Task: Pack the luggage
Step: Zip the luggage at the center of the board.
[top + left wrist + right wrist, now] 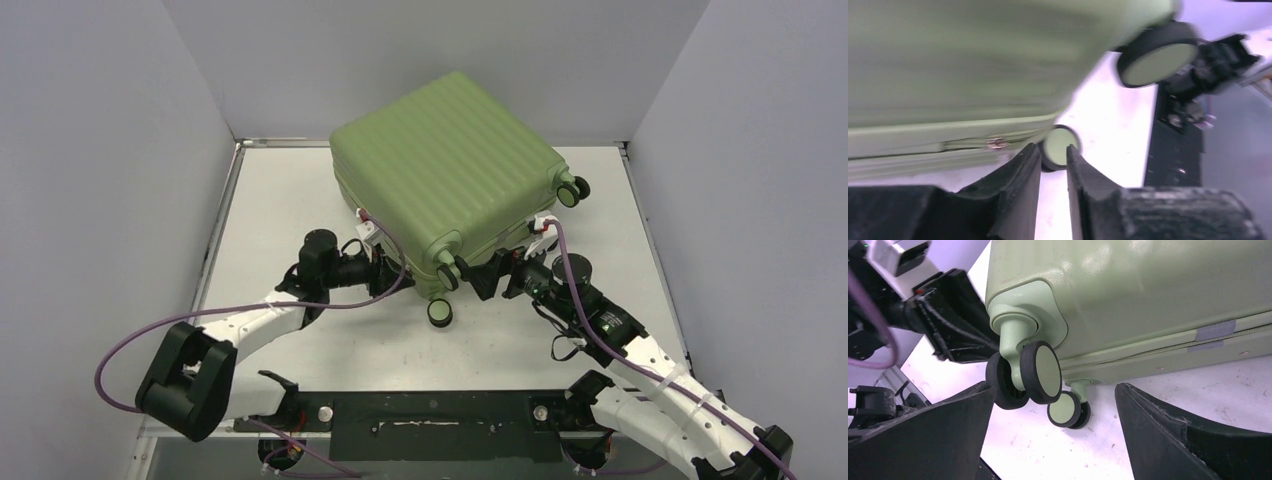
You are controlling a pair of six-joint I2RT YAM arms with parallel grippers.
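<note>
At the near corner of the luggage point(445, 165), the left tool point(1053, 150) is narrowly parted, empty (a wheel point(1062, 145) just beyond), the right tool point(1055, 390) wide open, holding nothing.

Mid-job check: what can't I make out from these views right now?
Inside the luggage: every view, closed shell hides it.
Zipper line: left wrist view, motion blur smears it.
Whether the left gripper touches the shell: top view too small, wrist view blurred.
Luggage's far side: all views, its own bulk.
</note>
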